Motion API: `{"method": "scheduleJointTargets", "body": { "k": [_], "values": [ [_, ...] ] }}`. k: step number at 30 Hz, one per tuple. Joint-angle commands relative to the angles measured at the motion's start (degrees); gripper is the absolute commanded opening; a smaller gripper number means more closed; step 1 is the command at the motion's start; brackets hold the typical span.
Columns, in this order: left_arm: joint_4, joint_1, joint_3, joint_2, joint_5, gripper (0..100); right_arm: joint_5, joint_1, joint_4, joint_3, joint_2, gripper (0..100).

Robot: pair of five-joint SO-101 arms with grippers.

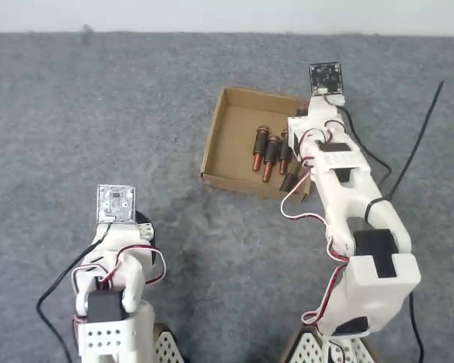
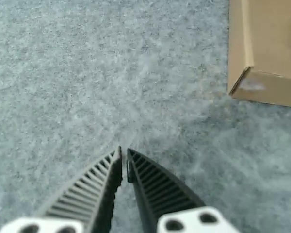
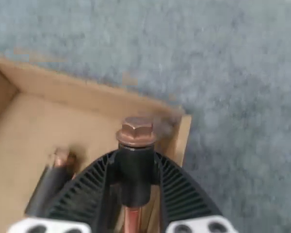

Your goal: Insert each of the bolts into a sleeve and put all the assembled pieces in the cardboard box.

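The right hand is clamped on a black sleeve with a copper bolt through it. The bolt's hex head sticks out just past the fingertips. Hand and piece hang over the box, near one of its corners. Other assembled pieces lie side by side on the box floor. The left hand is narrow, its fingers almost together and holding nothing, above the grey worktop, apart from the box.
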Motion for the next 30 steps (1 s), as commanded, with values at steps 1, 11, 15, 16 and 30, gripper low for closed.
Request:
{"method": "scheduleJointTargets", "body": {
  "k": [1, 11, 15, 16, 30],
  "values": [
    [0.18, 0.09, -0.57, -0.97, -0.62, 1, -0.09, -1.71, 7.69, -5.27, -2.24, 0.6],
    [0.26, 0.09, -0.57, -0.97, -0.62, 1, -7.30, -4.09, 19.82, -8.88, -2.24, 0.6],
    [0.26, 0.09, -0.57, -0.97, -0.62, 1, -10.37, -3.47, 19.91, -8.88, -2.24, 0.6],
    [0.26, 0.09, -0.57, -0.97, -0.62, 1, -10.81, -3.21, 19.91, -8.88, -2.24, 0.6],
    [0.26, 0.09, -0.57, -0.97, -0.62, 1, -11.34, -3.21, 32.92, -14.68, -2.33, 18.6]
  ]
}}
